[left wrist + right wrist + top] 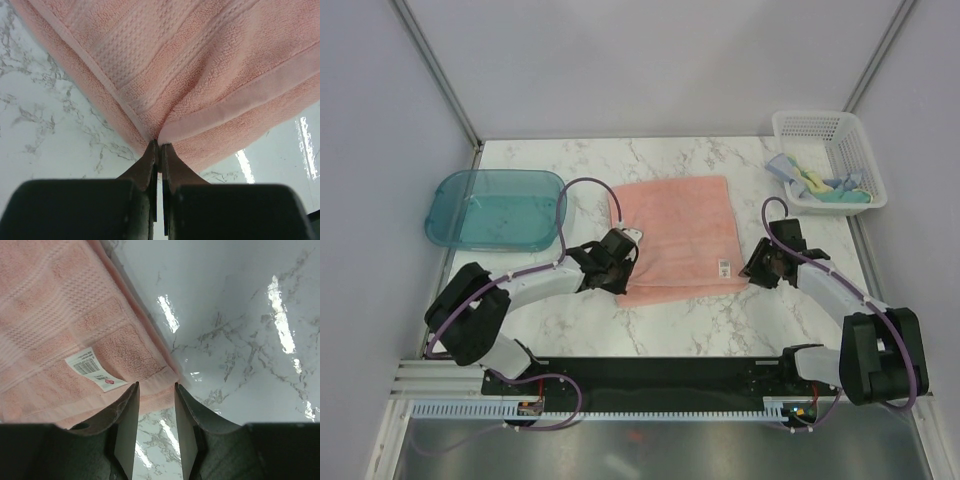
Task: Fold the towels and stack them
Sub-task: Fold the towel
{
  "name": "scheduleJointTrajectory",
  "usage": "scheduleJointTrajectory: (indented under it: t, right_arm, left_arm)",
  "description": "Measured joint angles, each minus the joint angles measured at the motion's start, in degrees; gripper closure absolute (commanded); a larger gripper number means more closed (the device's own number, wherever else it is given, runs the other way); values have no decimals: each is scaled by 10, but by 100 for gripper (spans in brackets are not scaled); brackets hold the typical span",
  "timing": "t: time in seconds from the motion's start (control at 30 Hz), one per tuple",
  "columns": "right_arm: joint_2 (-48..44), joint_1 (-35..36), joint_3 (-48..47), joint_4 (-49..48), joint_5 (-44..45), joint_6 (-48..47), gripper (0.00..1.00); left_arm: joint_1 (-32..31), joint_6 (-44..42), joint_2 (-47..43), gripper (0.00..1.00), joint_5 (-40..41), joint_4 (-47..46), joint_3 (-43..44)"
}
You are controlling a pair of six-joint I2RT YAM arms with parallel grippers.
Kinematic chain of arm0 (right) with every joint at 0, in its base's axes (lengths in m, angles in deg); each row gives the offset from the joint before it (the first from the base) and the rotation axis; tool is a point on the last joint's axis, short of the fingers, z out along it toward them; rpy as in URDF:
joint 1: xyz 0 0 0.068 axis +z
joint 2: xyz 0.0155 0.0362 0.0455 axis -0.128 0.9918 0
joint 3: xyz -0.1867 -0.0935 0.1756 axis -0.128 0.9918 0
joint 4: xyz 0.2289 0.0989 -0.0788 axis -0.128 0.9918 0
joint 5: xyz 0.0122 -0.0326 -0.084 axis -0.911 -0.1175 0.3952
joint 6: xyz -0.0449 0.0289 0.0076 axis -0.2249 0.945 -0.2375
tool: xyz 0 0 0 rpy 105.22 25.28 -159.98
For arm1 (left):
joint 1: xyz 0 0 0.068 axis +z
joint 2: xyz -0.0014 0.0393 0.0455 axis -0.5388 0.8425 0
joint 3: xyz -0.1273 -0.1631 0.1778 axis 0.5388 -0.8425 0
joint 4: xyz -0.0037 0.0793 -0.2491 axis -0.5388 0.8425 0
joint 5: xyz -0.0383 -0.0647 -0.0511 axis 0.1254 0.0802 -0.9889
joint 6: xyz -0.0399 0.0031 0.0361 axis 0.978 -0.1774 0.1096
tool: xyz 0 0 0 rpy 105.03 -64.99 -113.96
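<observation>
The salmon-pink towel (675, 235) lies folded flat on the marble table, a white tag (724, 268) near its front right corner. My left gripper (616, 262) is shut on the towel's front left corner; in the left wrist view (159, 144) the fabric (200, 65) bunches at the closed tips. My right gripper (760, 266) is open at the front right corner; in the right wrist view (156, 385) the towel's corner (100, 330) lies just ahead of the tips, with the tag (95, 369) beside them. The pale yellow and light blue towels (820, 182) lie crumpled in the basket.
A white mesh basket (832, 125) stands at the back right. A translucent teal tray (496, 207) sits at the left, close to my left arm. Grey walls enclose the table on three sides.
</observation>
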Motion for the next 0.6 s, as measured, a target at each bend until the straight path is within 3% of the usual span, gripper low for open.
scheduleJointTrajectory:
  t: [0.3,0.6]
  right_arm:
    - [-1,1,18,-26,19,34,60]
    - [-65,11,19,-22,20,97,59]
  left_arm:
    - [-3,3,7,98,8,-3,-1]
    - [-7,3,9,98,12,-10,-4]
